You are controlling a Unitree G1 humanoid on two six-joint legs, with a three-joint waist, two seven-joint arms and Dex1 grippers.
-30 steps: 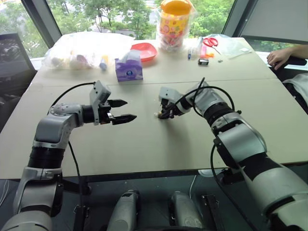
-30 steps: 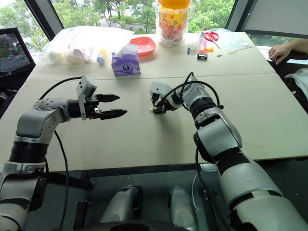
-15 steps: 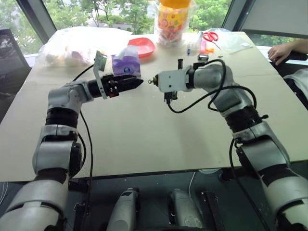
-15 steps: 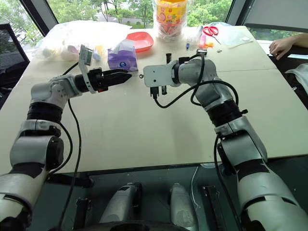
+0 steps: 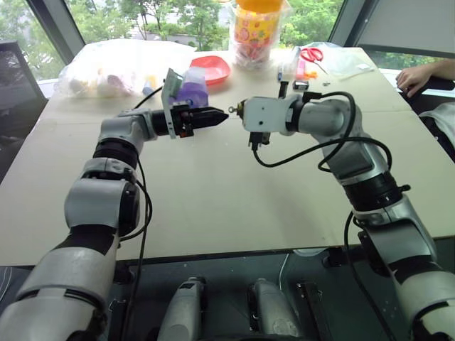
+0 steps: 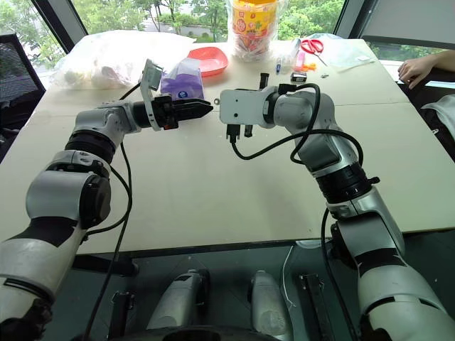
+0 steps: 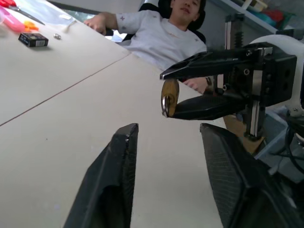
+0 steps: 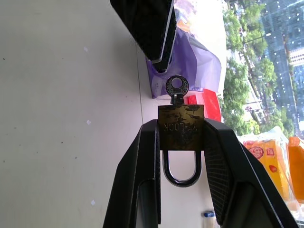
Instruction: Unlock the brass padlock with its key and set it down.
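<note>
Both arms raised above the table (image 5: 213,206), grippers facing each other tip to tip over its middle, toward the far edge.

Right gripper (image 8: 181,137): clamped on the padlock (image 8: 181,127), one finger on each side of the brass body. Shackle points back between the fingers. Key (image 8: 176,88) sits in the keyhole, its ring head sticking out past the fingertips toward the left gripper.

Left gripper (image 7: 166,137): fingers narrowed with a gap between them, nothing held, tips just short of the key head.

Padlock is off the table, in the air.

A person's hand (image 5: 412,84) rests at the far right edge.
</note>
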